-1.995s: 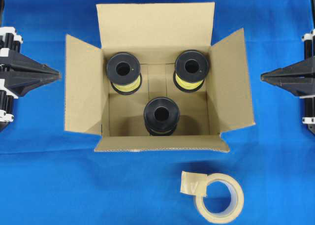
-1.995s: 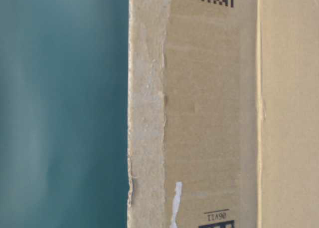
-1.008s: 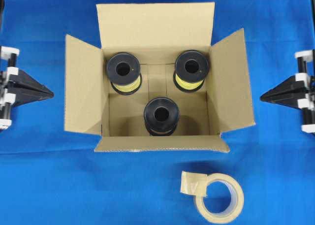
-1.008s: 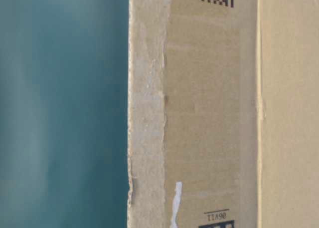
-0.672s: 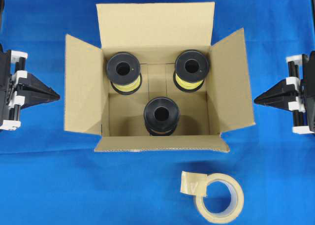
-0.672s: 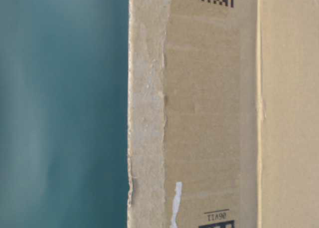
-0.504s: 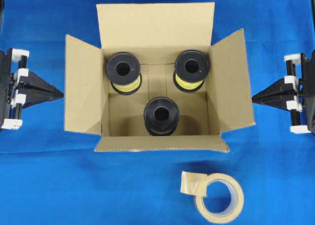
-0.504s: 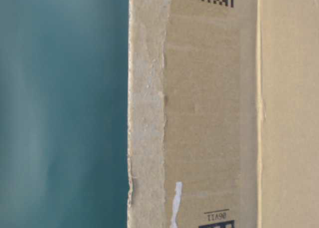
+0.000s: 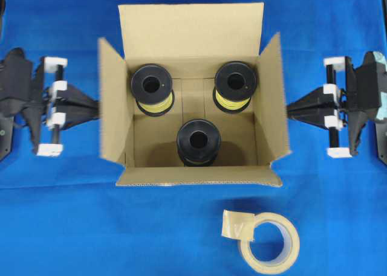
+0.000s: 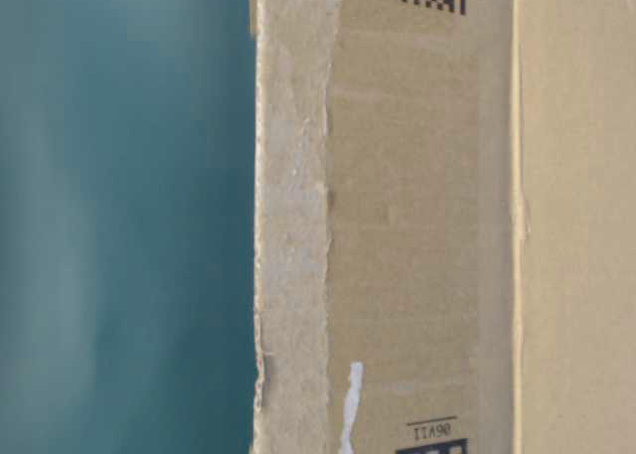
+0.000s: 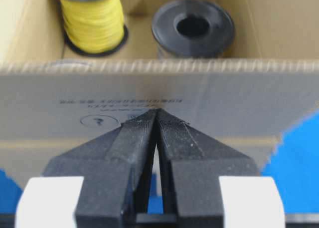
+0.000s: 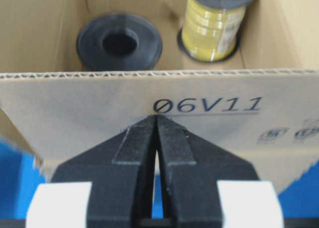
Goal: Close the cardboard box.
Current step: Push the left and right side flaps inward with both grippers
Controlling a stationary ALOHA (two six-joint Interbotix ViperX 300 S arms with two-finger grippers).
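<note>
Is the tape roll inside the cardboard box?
No. In the overhead view the tape roll lies on the blue cloth outside the cardboard box.

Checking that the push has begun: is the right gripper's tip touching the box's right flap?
Touching. In the right wrist view the shut right gripper presses its tip against the cardboard box flap, no gap.

Setting: robot test bench in a laboratory or workshop.
Surface: plain blue cloth (image 9: 60, 227) covers the whole work area.
Equipment: two black arms with white-clipped grippers, at 9 o'clock (image 9: 94, 110) and 3 o'clock (image 9: 291, 111).
Materials: brown corrugated cardboard box (image 9: 190, 31) at centre, holding three black spools; beige tape roll (image 9: 270, 244) at 5 o'clock.
Backdrop: flat teal wall (image 10: 119, 216) in the table-level view.
</note>
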